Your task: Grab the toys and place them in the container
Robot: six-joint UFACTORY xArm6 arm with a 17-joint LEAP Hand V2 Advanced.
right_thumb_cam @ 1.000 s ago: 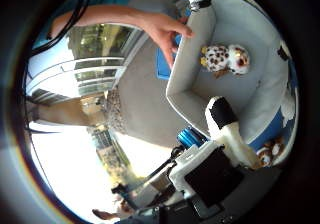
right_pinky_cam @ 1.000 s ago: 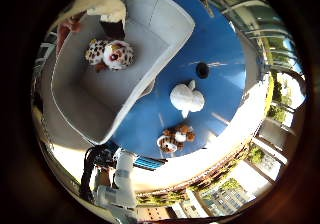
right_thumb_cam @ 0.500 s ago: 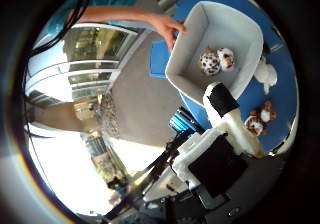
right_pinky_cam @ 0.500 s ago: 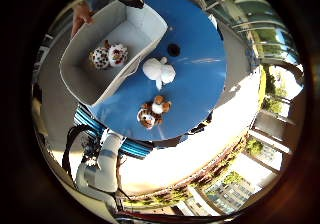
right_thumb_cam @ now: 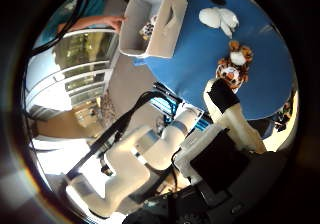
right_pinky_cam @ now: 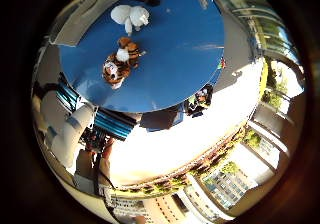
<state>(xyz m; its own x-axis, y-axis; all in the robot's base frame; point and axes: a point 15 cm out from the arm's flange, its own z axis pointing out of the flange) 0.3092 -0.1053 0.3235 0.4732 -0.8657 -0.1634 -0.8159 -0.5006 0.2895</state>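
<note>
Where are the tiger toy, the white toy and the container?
tiger toy (right_pinky_cam: 118, 65): little finger side palm view, on its body.
white toy (right_pinky_cam: 129, 16): little finger side palm view, on its middle.
container (right_thumb_cam: 170, 21): thumb side palm view, on its outer side wall.

Below our hand (right_thumb_cam: 235, 129), open blue desk (right_pinky_cam: 185, 49) surrounds the tiger toy (right_pinky_cam: 119, 64) and white toy (right_pinky_cam: 131, 16); the container (right_thumb_cam: 155, 21) stands farther off at the desk's edge, a person's hand (right_thumb_cam: 116, 22) on it.

No readable text, label or number anywhere: none on the bin (right_thumb_cam: 156, 20), the toys, or the table (right_pinky_cam: 170, 54).
</note>
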